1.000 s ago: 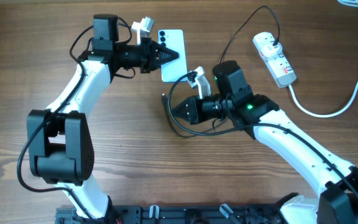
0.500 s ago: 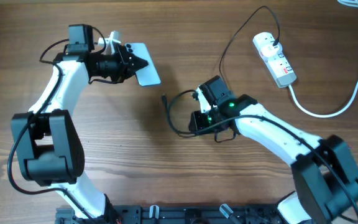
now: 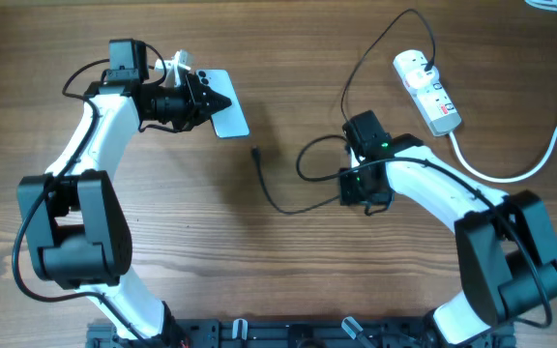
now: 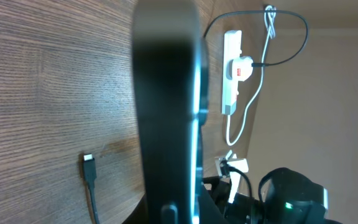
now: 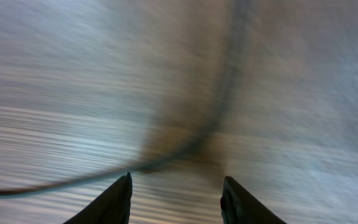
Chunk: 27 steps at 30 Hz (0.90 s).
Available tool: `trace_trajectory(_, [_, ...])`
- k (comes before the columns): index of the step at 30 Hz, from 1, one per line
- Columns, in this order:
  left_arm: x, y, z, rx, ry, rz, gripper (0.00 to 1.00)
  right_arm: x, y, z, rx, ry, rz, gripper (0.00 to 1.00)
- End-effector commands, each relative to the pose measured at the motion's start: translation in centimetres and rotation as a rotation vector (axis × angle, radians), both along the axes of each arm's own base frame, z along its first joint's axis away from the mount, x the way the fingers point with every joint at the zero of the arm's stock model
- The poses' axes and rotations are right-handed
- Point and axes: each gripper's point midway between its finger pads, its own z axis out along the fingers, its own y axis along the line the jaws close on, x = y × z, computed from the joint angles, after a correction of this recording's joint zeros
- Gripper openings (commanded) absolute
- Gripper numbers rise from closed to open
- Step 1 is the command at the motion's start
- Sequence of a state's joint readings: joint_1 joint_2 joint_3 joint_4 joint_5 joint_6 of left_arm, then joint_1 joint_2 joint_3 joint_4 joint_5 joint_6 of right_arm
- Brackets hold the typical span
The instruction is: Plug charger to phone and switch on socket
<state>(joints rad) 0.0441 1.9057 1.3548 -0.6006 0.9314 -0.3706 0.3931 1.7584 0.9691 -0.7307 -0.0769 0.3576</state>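
Overhead view: left gripper [image 3: 206,101] clamps the phone [image 3: 228,116] at far left while the charger [image 3: 259,166] lies loose on the table [image 3: 27,58] — the right gripper [image 5: 176,199], jaws apart and apparently empty in its blurred view, may snag its loop, dragging its plug astray.

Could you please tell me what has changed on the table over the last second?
The left gripper, shut on the phone, swung it to the left. The right gripper opened and came down empty to the cable, further right; the cable still lies loose on the table. The socket stayed put.
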Motion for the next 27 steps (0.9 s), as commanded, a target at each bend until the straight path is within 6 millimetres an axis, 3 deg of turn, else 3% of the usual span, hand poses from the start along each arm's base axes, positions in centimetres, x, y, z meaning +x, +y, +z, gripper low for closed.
trace_trajectory(1, [0.0, -0.3, 0.4, -0.007, -0.030, -0.024, 0.04, -0.3, -5.4, -0.8, -0.230, 0.017, -0.031, 0.48])
trace_trajectory(3, [0.0, -0.3, 0.4, -0.007, -0.030, -0.024, 0.04, -0.4, -6.0, -0.7, -0.208, 0.038, -0.066, 0.48])
trace_trajectory(5, [0.0, -0.3, 0.4, -0.007, -0.030, -0.024, 0.04, -0.7, -4.6, -0.4, -0.086, 0.090, -0.094, 0.43])
trace_trajectory(6, [0.0, -0.3, 0.4, -0.007, -0.030, -0.024, 0.04, -0.9, -3.1, -0.1, 0.016, 0.115, -0.078, 0.36])
trace_trajectory(9, [0.0, -0.3, 0.4, -0.007, -0.030, -0.024, 0.04, -0.2, 4.7, 3.0, 0.508, 0.115, 0.055, 0.11])
trace_trajectory(10, [0.0, -0.3, 0.4, -0.007, -0.030, -0.024, 0.04, 0.2, 5.5, 3.5, 0.562, 0.100, 0.061, 0.06])
trace_trajectory(12, [0.0, -0.3, 0.4, -0.007, -0.030, -0.024, 0.04, 1.6, 6.3, 3.9, 0.590, 0.050, 0.036, 0.04])
trace_trajectory(15, [0.0, -0.3, 0.4, -0.007, -0.030, -0.024, 0.04, 4.4, 4.3, 2.3, 0.438, -0.042, -0.082, 0.04])
trace_trajectory(19, [0.0, -0.3, 0.4, -0.008, -0.029, -0.024, 0.04, 5.1, 1.7, 0.0, 0.276, -0.058, -0.172, 0.04])
trace_trajectory(23, [0.0, -0.3, 0.4, -0.008, -0.030, -0.024, 0.04, 3.5, -0.2, -3.0, 0.165, 0.014, -0.202, 0.04])
trace_trajectory(27, [0.1, -0.3, 0.5, -0.009, -0.030, -0.022, 0.04, 0.8, -4.7, -5.1, -0.087, 0.100, -0.221, 0.04])
